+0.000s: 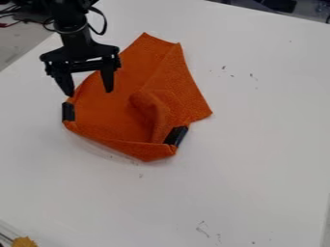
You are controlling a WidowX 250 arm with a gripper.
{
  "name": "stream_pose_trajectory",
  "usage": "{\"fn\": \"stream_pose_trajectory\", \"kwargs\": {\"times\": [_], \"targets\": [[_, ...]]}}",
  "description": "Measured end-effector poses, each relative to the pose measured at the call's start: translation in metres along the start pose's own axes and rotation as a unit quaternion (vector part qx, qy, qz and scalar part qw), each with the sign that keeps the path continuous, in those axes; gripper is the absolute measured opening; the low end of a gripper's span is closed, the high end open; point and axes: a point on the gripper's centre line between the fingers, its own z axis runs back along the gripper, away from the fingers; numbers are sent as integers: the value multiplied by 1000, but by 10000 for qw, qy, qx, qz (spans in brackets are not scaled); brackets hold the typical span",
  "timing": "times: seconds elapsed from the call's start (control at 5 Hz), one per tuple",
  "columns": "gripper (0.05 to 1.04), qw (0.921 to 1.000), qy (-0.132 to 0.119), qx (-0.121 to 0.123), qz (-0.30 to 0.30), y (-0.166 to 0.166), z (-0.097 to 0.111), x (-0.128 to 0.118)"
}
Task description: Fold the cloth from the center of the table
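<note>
1. Locate orange cloth [116, 118]: rumpled, on white table [258, 144], partly doubled over itself, right-hand corner [205, 112] near table's middle.
2. Find black gripper [89, 92] over table's left side, above cloth's left part. Jaws released, spread well apart, nothing pinched. Can't tell from here if touching fabric.
3. Expect light and soft, likely towel-like. Should drape, not stay flat when pushed. Low breakage risk, high bunching risk. Probably not slippery; may drag and wrinkle against table.
4. Note dark pieces [68, 112] [175, 136] at cloth's edges, toward table's left side and near side. Can't tell if tape or clips. Probably stiffer than fabric; avoid clamping there.
5. Take hold at far corner [145, 35], toward table's far side. Looks like a single thin layer, so pinch low, right against table, with a small bite. Alternative: right-hand corner, on side facing table's middle.
6. Skip raised hump [151, 106], near table's middle. Grabbing there likely lifts a wad, not an edge.
7. Close fully, lift slightly, carry toward table's near side, lay down slowly. Pull too fast and whole cloth probably slides across table.
</note>
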Motion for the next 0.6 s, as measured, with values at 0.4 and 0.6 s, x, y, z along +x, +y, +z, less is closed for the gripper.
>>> {"fn": "stream_pose_trajectory", "kwargs": {"times": [0.4,0.6], "targets": [[1001,9998,82,14,206,30,-12,-7],[1001,9991,357,-152,139,28,-37,-13]]}}
